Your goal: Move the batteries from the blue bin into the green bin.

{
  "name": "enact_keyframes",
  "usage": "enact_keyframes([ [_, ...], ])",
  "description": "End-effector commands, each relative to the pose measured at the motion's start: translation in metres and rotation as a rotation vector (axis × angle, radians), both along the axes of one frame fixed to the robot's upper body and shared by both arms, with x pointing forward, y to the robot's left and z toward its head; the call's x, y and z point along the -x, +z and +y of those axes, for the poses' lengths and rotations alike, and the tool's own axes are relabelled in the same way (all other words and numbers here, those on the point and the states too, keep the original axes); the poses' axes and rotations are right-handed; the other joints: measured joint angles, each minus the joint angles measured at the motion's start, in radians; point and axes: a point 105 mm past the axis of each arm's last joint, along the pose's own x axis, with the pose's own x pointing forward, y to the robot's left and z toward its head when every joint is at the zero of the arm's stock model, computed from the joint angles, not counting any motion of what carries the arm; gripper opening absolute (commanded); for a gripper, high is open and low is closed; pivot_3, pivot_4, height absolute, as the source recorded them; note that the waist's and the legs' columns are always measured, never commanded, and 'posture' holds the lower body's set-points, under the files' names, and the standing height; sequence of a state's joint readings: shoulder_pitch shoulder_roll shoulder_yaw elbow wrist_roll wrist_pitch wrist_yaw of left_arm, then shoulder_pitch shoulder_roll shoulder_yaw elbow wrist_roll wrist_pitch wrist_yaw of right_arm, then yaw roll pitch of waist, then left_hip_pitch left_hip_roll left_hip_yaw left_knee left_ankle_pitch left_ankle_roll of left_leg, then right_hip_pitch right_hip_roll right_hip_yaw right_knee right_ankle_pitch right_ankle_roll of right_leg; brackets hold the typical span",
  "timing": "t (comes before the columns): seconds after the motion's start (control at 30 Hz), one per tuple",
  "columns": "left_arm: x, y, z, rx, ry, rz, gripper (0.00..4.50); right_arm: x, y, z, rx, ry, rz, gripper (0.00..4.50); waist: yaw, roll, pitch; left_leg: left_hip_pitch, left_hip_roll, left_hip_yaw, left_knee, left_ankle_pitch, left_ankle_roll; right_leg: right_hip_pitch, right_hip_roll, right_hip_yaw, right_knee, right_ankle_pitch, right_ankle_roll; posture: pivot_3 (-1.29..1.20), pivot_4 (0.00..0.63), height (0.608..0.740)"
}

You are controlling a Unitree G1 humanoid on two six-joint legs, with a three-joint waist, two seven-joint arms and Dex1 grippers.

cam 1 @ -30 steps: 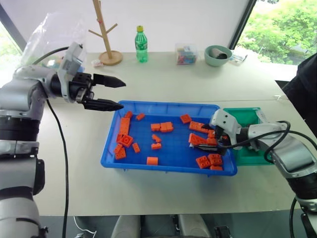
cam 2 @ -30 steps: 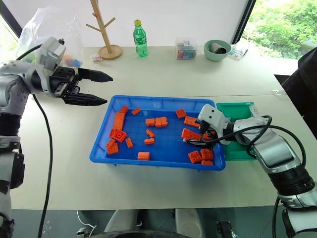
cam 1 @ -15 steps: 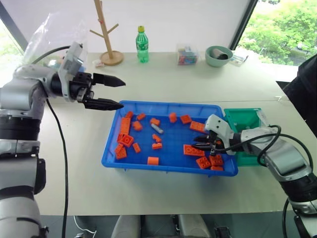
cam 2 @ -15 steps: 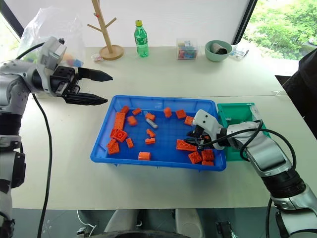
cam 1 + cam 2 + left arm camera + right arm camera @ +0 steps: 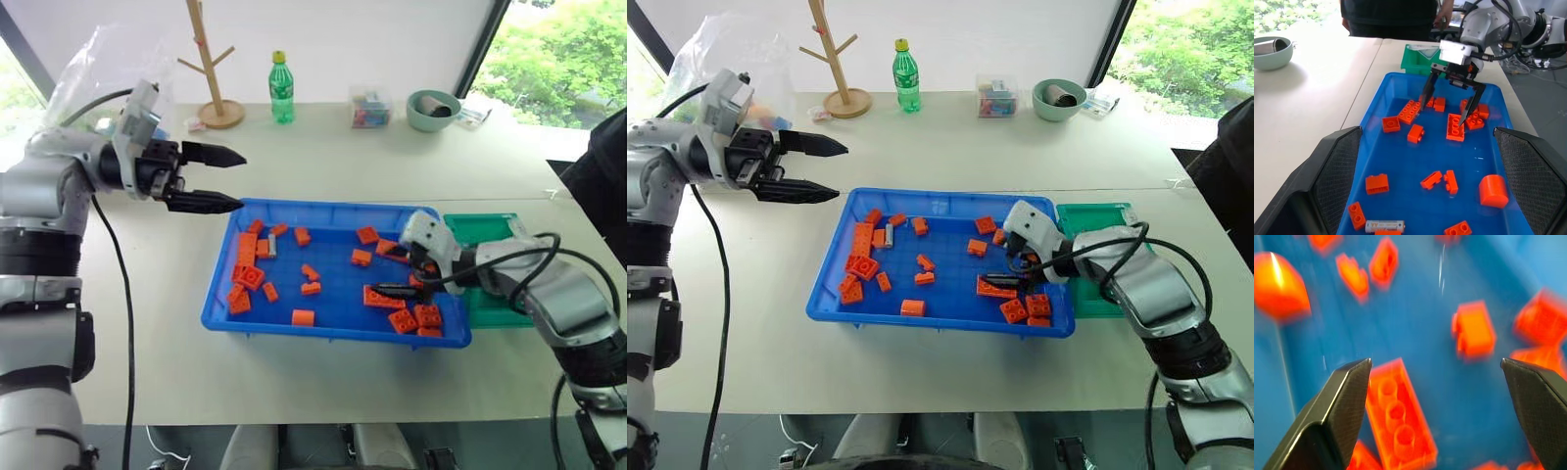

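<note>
1. The blue bin [image 5: 220, 294] is seen at table centre, littered with orange bricks [image 5: 247, 277].
2. One battery [image 5: 889, 234] is seen in the blue bin's 10 o'clock corner area, lying among bricks beside a long orange brick [image 5: 863, 238]; it is also caught in the left wrist view [image 5: 1384, 225], next to a small brick.
3. The green bin [image 5: 485, 231] is set just beside the blue bin, at its 3 o'clock side. Its contents cannot be made out.
4. The right gripper [image 5: 1450, 104] is positioned above the blue bin at the 3 o'clock end, jaws spread wide, nothing held. Its fingertips [image 5: 1426, 101] are pointed down at a cluster of bricks, with an upturned long brick [image 5: 1455, 127] between them.
5. The left gripper [image 5: 223, 179] is held above the table outside the blue bin, at its 10 o'clock corner, fingers apart and empty.
6. A green bottle [image 5: 280, 88], a wooden stand [image 5: 208, 65] and a pale bowl [image 5: 431, 109] are located at the table's 12 o'clock edge.
</note>
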State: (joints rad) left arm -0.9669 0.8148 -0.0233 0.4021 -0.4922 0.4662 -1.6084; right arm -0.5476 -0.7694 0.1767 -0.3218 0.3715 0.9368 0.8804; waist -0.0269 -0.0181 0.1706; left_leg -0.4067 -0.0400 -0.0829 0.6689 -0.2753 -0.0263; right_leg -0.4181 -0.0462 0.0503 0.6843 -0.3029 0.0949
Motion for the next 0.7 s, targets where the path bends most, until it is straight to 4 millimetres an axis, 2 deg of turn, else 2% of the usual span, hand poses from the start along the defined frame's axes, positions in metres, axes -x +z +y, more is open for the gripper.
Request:
enact_keyframes([
  [0.03,0.002,0.015,0.002,0.005,0.001,-0.06,4.5,-0.006,0.017,0.007,-0.029,-0.03,-0.038,4.44,0.004,0.0,0.0,0.0,0.0,0.0,0.0,0.0,0.0,0.0,0.0,0.0,0.0,0.0,0.0,0.0,0.15,0.736],
  [0.17,0.002,0.012,0.005,-0.019,0.011,-0.058,4.5,-0.014,0.02,0.014,-0.023,-0.06,-0.061,4.44,0.008,0.0,0.0,-0.002,0.0,0.0,0.0,0.0,0.0,-0.002,-0.001,0.0,0.0,0.0,0.0,0.0,0.15,0.736],
  [0.37,0.001,0.009,0.009,-0.044,0.029,-0.056,4.5,-0.014,0.021,0.027,-0.037,-0.037,-0.069,4.44,0.008,0.0,0.0,-0.002,-0.001,0.0,0.0,0.0,0.0,-0.002,-0.001,0.0,0.0,0.0,0.0,0.0,0.15,0.736],
  [0.47,-0.002,0.002,0.015,-0.07,0.05,-0.054,4.5,-0.017,0.019,0.043,-0.044,-0.021,-0.067,4.44,-0.003,0.0,0.0,-0.002,0.0,0.001,0.0,0.0,0.0,-0.003,0.0,0.0,0.0,0.0,0.0,0.0,0.15,0.736],
  [0.7,-0.011,-0.008,0.036,-0.098,0.138,-0.033,4.5,-0.038,0.007,0.094,-0.041,-0.036,-0.066,4.44,-0.02,0.0,0.0,-0.002,0.0,0.001,-0.001,0.001,-0.002,-0.006,0.0,0.001,0.003,0.0,0.0,0.0,0.15,0.736],
])
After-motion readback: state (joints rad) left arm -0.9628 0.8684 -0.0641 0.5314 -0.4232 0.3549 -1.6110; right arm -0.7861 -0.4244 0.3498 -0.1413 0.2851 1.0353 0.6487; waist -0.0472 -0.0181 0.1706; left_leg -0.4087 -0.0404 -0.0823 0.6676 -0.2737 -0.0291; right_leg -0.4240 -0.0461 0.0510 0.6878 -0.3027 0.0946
